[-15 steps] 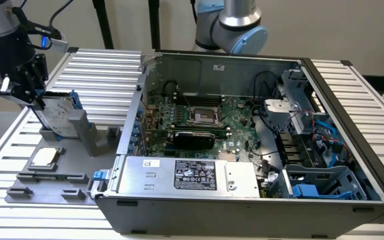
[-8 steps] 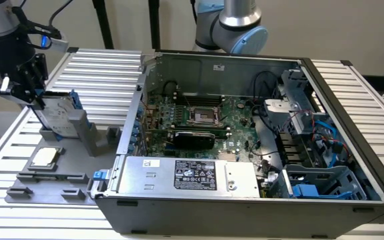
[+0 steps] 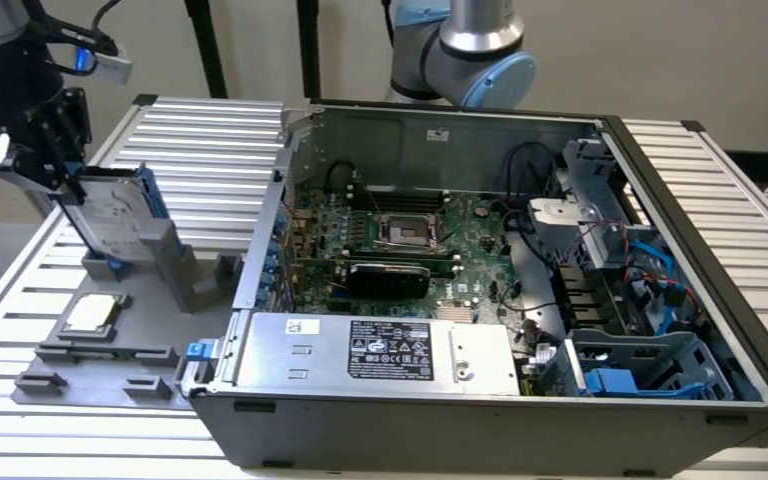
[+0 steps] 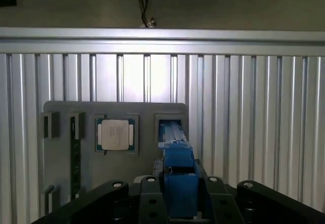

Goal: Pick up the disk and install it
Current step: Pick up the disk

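The hand point(image 4: 180, 182) is closed partway on the blue-framed end of the disk point(image 3: 117, 215), holding it upright over a slot in the grey holder point(image 3: 104, 350) just beneath the hand (whether its lower end is clear of the slot I cannot tell). A CPU chip point(image 4: 116, 134) lies just beside that slot, and the open computer case point(image 3: 491, 420) stands well away from the hand on the bench point(image 3: 211, 130).

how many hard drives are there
1: the silver-grey metal hard drive in a blue plastic carrier, upright over the grey tray, held by the gripper. Others may hide inside the black computer case.
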`<state>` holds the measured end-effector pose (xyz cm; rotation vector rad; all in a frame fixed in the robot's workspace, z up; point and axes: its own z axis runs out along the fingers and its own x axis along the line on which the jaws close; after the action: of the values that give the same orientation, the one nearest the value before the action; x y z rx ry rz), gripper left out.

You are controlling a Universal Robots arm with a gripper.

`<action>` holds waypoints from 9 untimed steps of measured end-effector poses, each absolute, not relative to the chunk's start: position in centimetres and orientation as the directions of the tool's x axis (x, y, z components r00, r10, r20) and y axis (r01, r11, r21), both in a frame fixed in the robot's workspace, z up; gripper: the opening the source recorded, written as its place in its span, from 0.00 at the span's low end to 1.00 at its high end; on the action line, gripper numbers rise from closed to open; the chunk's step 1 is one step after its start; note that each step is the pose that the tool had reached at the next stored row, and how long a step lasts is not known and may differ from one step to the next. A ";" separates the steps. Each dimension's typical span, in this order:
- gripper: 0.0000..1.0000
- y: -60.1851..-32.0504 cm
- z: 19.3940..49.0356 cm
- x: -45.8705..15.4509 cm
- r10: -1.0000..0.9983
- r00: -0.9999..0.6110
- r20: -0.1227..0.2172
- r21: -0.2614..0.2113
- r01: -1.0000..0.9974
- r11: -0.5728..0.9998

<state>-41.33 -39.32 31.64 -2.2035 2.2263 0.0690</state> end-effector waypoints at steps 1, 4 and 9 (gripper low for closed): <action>0.33 -39.3 32.1 -41.3 -0.999 -0.011 -0.038 0.025 -1.000 0.010; 0.33 -39.3 33.4 -41.0 -0.999 -0.010 -0.039 0.025 -1.000 0.010; 0.33 -39.3 35.7 -40.6 -0.999 -0.010 -0.041 0.025 -1.000 0.009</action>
<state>-40.56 -39.33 35.73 -2.2020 2.2231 0.0738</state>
